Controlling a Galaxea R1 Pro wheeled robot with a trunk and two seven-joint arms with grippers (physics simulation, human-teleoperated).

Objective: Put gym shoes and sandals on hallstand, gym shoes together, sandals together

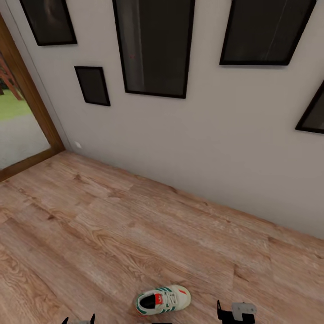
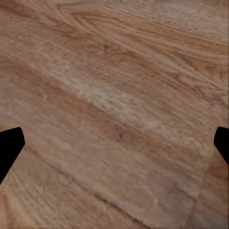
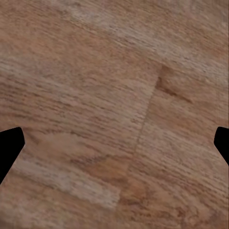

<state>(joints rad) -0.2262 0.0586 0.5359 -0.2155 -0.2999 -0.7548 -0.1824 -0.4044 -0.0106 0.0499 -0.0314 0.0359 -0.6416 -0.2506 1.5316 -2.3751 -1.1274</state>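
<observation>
Both grippers, left and right, hang spread wide and empty; the gym shoe lies between them, so centre it before closing.

Home corridor: framed pictures, plank floor, doorway.

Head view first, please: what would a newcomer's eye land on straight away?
A single white gym shoe with green stripes lies on the wood-plank corridor floor, near the view's lower edge between the two grippers. Behind it, several dark picture frames hang on the pale wall.
</observation>
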